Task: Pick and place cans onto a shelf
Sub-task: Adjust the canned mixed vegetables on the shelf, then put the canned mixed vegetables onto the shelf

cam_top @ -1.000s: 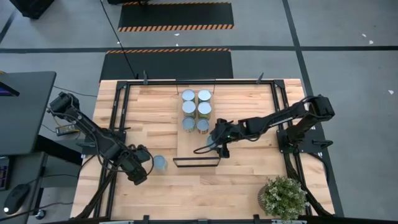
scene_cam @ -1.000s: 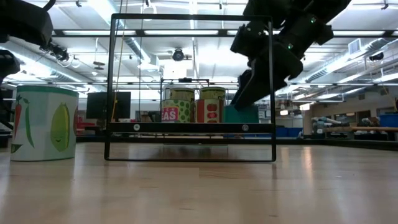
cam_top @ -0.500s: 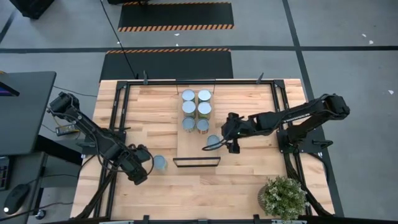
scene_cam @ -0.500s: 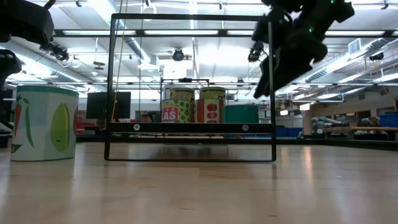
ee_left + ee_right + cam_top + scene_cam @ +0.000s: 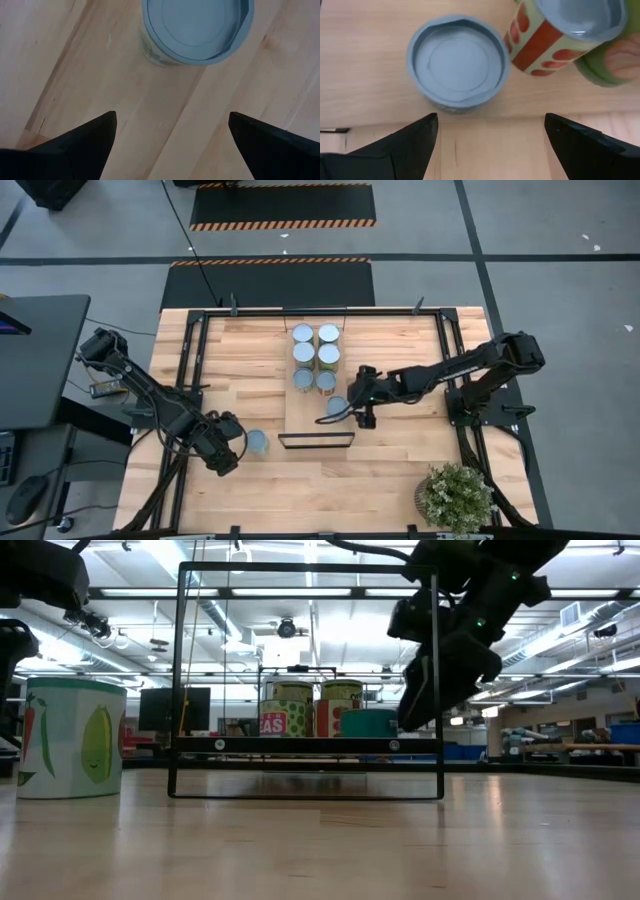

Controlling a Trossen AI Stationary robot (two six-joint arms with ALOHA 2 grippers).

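The shelf (image 5: pixel 308 418) lies at the table's middle, its black lip (image 5: pixel 316 440) at the near end. Several cans stand on it in two rows (image 5: pixel 315 355). One more can (image 5: pixel 337 406) stands in front of them on its near right part, and shows in the right wrist view (image 5: pixel 457 62). My right gripper (image 5: pixel 352 408) is open just to the right of this can, with its fingers short of it (image 5: pixel 490 122). Another can (image 5: pixel 257 442) stands on the table left of the shelf. My left gripper (image 5: pixel 236 448) is open beside it, and the can lies ahead of the fingers (image 5: pixel 195 25).
A red-labelled can (image 5: pixel 560 35) and a green one (image 5: pixel 612 60) stand close behind the teal can. A potted plant (image 5: pixel 455 495) sits at the near right corner. Black frame rails (image 5: pixel 195 350) run along the table's sides. The shelf's black wire frame (image 5: pixel 437 680) rises at its near end.
My right gripper drew back from the teal can toward the table's right edge and rose, leaving the can standing on the shelf. It then came back toward the can and lower. The can now stands slightly farther left than half a second ago.
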